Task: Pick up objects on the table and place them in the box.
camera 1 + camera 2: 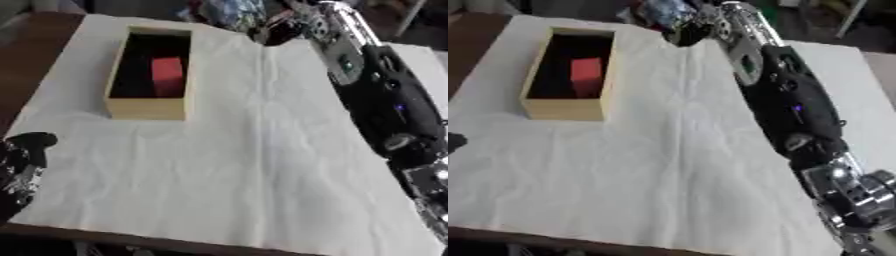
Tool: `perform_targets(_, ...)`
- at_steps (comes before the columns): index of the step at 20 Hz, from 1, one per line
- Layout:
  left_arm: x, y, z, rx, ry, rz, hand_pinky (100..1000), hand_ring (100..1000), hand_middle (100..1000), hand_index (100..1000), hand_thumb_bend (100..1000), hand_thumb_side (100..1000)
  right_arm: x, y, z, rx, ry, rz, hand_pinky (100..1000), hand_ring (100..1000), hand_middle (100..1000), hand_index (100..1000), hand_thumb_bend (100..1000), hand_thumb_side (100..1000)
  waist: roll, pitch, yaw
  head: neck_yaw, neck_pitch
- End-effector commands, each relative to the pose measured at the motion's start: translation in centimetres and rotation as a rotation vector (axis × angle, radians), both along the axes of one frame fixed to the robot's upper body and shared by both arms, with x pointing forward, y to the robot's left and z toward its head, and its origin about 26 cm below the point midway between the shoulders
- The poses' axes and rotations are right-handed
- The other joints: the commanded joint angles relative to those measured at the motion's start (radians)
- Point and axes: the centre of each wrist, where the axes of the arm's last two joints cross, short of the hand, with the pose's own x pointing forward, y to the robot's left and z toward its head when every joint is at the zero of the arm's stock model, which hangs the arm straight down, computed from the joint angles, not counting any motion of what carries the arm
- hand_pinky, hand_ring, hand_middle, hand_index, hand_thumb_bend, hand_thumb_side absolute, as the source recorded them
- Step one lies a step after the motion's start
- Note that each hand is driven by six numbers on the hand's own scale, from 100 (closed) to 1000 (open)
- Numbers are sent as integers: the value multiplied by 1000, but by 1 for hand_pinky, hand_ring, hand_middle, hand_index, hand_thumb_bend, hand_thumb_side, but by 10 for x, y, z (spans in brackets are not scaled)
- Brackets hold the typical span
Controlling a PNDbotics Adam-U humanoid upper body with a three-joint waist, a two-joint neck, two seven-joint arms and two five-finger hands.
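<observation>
One red block [167,75] lies in the wooden box [149,108]; probably light, rigid, graspable by its sides. Right hand [686,31] reaches far; whether its fingers are open, I cannot tell.

Bare cloth [227,160] beside box [149,107]

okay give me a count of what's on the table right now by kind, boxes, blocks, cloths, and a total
Wooden box: 1
Red block, inside the box: 1
White cloth covering the table: 1
Total: 3

The right hand reaches to the far edge, where cluttered things cannot be made out. The left hand shows at the lower left.
</observation>
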Motion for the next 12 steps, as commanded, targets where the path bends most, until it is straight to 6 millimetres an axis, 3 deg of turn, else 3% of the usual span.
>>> perform_targets(1,-1,4,6,8,-21,15,1000,830,715,761,100,321,-12,-32,21,59,-90,-63,836,1000,898,992,297,100,9,-12,-5,8,5)
perform_targets(12,-1,6,7,7,-27,25,1000,829,715,760,100,318,-33,-95,-4,338,-163,-245,806,1000,879,1000,122,100,16,-8,-32,14,6)
